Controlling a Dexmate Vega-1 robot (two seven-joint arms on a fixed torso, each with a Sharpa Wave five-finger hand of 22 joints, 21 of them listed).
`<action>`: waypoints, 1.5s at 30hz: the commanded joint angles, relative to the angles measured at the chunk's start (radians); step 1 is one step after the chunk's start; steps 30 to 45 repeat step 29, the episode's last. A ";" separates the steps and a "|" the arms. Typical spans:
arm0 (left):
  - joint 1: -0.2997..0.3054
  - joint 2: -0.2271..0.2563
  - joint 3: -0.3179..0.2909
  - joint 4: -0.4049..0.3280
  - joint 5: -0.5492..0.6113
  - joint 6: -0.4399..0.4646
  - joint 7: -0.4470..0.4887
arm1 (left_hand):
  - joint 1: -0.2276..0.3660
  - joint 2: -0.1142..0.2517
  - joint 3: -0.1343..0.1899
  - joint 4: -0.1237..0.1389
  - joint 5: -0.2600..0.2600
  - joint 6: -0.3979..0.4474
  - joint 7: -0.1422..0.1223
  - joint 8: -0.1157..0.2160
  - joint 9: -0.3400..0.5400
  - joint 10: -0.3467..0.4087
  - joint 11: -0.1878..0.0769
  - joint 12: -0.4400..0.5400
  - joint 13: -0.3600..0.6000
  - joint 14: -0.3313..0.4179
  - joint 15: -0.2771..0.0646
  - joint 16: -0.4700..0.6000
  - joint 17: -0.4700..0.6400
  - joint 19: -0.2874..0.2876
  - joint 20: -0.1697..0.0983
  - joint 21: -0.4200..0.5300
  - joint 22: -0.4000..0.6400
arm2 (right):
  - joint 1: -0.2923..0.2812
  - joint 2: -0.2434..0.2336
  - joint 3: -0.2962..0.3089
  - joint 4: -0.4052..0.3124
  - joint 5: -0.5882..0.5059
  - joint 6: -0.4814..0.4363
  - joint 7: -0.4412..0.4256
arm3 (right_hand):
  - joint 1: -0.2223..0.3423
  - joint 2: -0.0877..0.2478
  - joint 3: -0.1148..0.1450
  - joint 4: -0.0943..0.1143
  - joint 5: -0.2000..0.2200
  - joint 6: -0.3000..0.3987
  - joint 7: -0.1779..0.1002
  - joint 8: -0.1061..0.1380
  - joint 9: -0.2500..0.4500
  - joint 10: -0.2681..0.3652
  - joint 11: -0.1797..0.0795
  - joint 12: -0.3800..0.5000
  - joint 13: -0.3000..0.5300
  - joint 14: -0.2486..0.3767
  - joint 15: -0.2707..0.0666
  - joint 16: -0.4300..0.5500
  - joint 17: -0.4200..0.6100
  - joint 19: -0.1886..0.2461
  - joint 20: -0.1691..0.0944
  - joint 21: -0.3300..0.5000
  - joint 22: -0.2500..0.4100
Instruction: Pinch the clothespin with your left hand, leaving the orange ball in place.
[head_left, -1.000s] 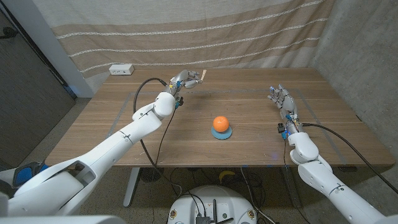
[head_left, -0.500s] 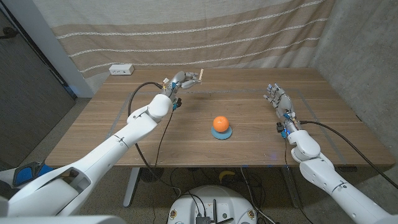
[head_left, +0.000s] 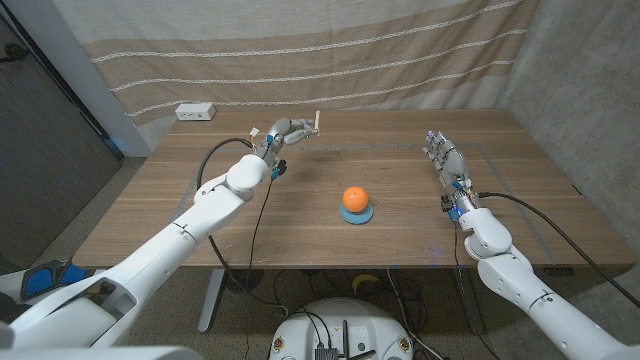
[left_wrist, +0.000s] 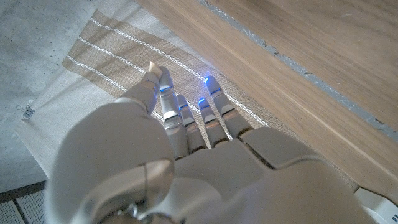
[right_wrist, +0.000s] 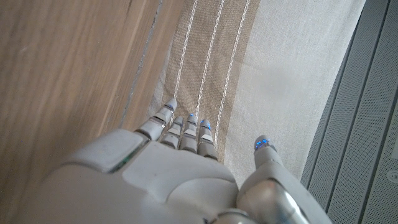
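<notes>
A pale wooden clothespin sticks up from the fingertips of my left hand, which pinches it above the far part of the table, left of centre. In the left wrist view the left hand reaches toward the curtain, with a tan tip of the clothespin beside its fingers. The orange ball sits on a small blue base near the table's middle, well apart from both hands. My right hand holds nothing at the right side, fingers apart; the right wrist view shows the right hand the same way.
A white power strip lies at the table's far left corner. A striped curtain hangs behind the wooden table. Faint tape lines mark the tabletop. A black cable runs along my left arm.
My left hand has carried the clothespin a little to the left along the far side. My right hand has shifted slightly farther away. The ball has stayed on its base.
</notes>
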 joint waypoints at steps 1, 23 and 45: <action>0.048 0.030 -0.052 -0.029 -0.129 -0.015 -0.039 | 0.012 0.020 0.010 -0.005 0.002 -0.007 0.002 0.141 0.250 0.010 -0.007 -0.004 0.006 0.001 -0.088 0.005 0.006 -0.007 -0.002 0.008 0.003 | 0.005 0.026 -0.011 0.012 -0.018 0.047 0.000 | 0.002 -0.004 -0.004 -0.004 0.002 -0.004 0.007 0.005 0.002 -0.010 0.001 0.007 0.002 -0.003 -0.037 0.002 -0.003 0.011 -0.015 0.007 0.002; 0.070 0.023 -0.104 0.041 -0.348 -0.075 -0.138 | 0.013 0.021 0.012 -0.005 0.002 -0.015 0.003 0.151 0.270 0.006 0.004 -0.006 0.006 -0.004 -0.083 0.004 0.007 -0.014 0.002 0.013 0.003 | -0.005 0.055 0.006 -0.005 -0.052 0.063 -0.070 | 0.002 -0.003 -0.007 -0.008 0.004 0.025 0.017 0.016 0.001 0.014 0.002 0.020 0.000 0.033 -0.040 0.019 -0.012 0.046 -0.010 0.017 0.002; 0.063 0.016 -0.105 0.068 -0.368 -0.085 -0.137 | 0.013 0.022 0.012 -0.005 0.002 -0.019 0.003 0.153 0.274 0.006 0.006 -0.006 0.006 -0.005 -0.080 0.004 0.007 -0.017 0.002 0.014 0.003 | 0.014 0.062 -0.001 0.011 -0.058 0.057 -0.069 | 0.001 -0.002 -0.008 -0.008 0.004 0.026 0.019 0.016 0.002 0.018 0.002 0.021 0.000 0.035 -0.037 0.019 -0.013 0.049 -0.011 0.017 0.002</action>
